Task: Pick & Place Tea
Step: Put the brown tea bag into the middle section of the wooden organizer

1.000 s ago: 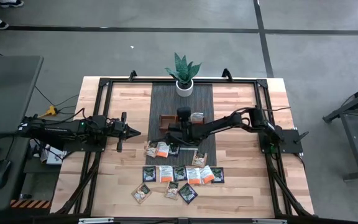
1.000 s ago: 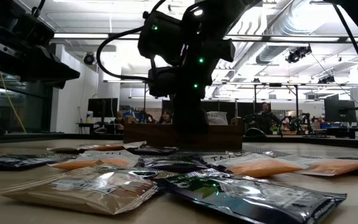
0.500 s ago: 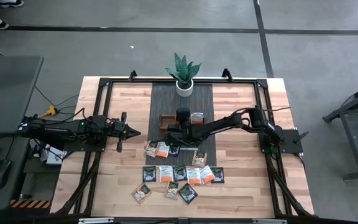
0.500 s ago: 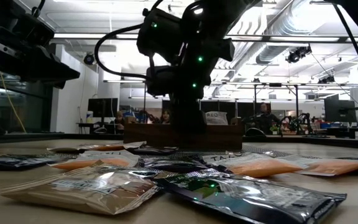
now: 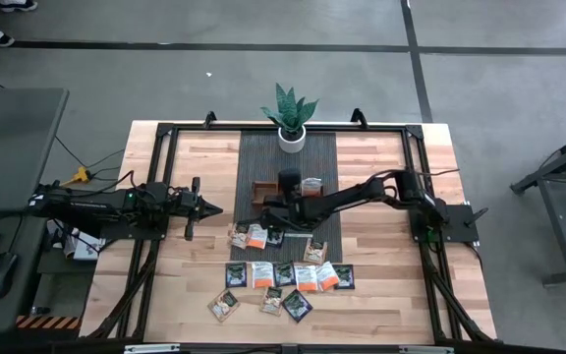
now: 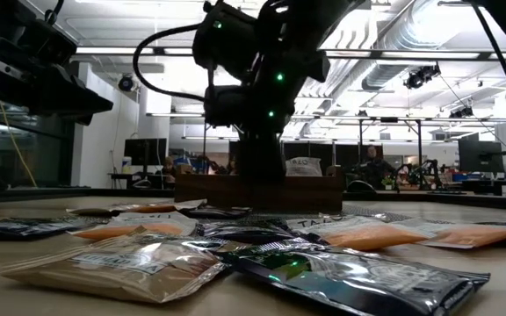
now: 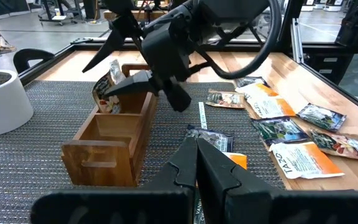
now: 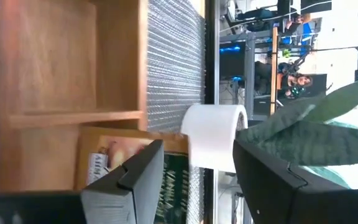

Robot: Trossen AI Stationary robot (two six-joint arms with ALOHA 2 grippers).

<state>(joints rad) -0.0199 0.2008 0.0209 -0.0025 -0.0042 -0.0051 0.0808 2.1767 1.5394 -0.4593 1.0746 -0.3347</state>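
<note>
A brown wooden tray point(image 5: 263, 189) lies on the dark mat, and one tea packet point(image 7: 107, 93) stands on edge in its middle compartment and another in the one nearest the table's right, leaning on the wall. My right gripper point(image 7: 104, 71) hovers open just over the middle compartment, fingers apart beside the packet; I see no touch. In the right wrist view the packet point(image 8: 104, 165) shows past the open gripper point(image 8: 194, 180). Several more tea packets point(image 5: 283, 280), dark green, orange-and-white and pale, lie flat on the table nearer the front. My left gripper point(image 5: 204, 208) waits shut at the table's left.
A potted green plant point(image 5: 292, 138) in a white pot stands at the mat's far end, just beyond the tray. The black frame rails point(image 5: 160, 177) run along the table's edges. Bare wood point(image 5: 381, 265) lies right of the packets.
My right gripper has opened over the tray and let go of the tea packet, which stays standing in the compartment. The arm itself has barely shifted.
</note>
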